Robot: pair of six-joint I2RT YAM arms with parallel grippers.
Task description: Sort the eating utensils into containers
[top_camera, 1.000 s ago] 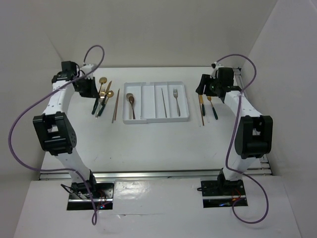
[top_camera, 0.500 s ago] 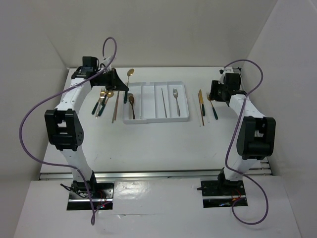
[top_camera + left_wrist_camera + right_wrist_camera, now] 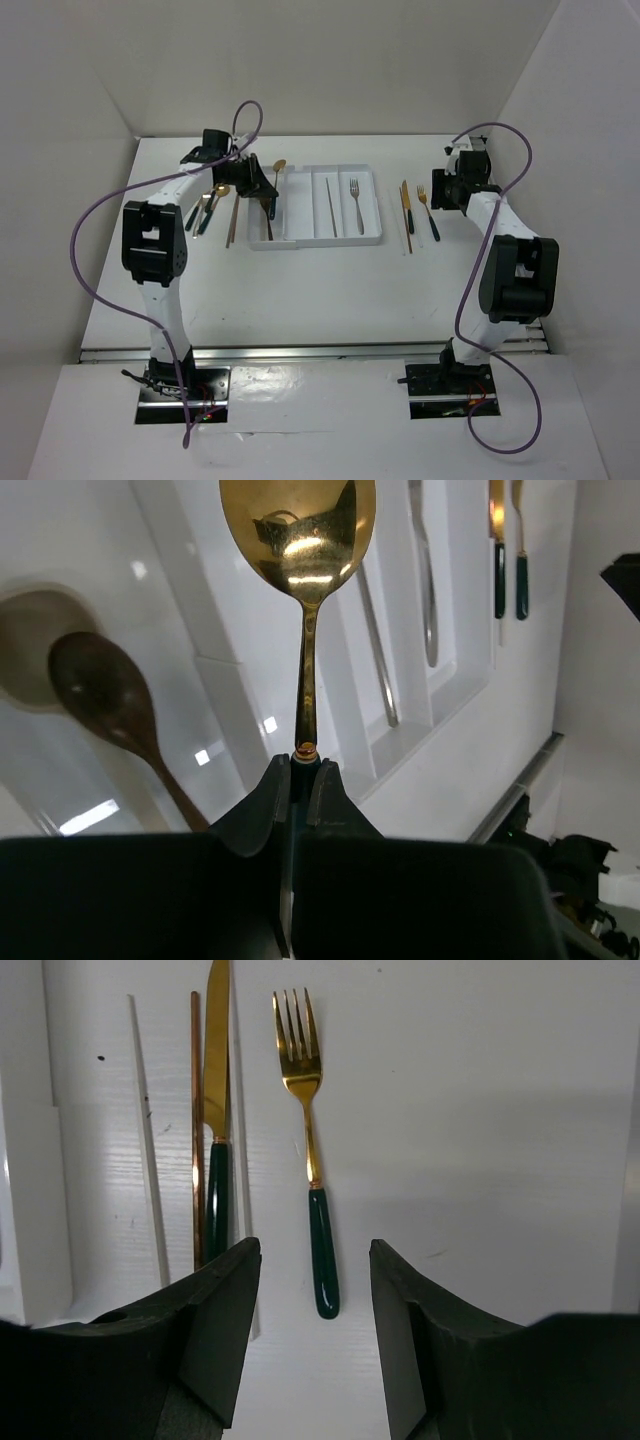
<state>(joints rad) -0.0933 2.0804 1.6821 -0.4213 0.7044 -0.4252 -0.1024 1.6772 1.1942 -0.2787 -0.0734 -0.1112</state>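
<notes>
Pinching gold spoon [image 3: 300, 540] by handle, left end effector [image 3: 300, 780] hangs over tray [image 3: 330, 243], brown spoon [image 3: 100, 690] beneath; lower flat alongside it, then release. Right end effector [image 3: 312, 1255] spread above fork [image 3: 310, 1160].

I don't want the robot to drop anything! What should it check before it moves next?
1. The left fingers are shut on the gold spoon handle: ok.
2. The gold spoon is lined up over the tray slot where the brown spoon lies: cannot tell.
3. There is room beside the brown spoon: ok.
4. The right fingers are open, with the green-handled fork lined up between them: ok.
5. The knife is clear of the right fingers: not ok, its handle runs behind one finger.
</notes>
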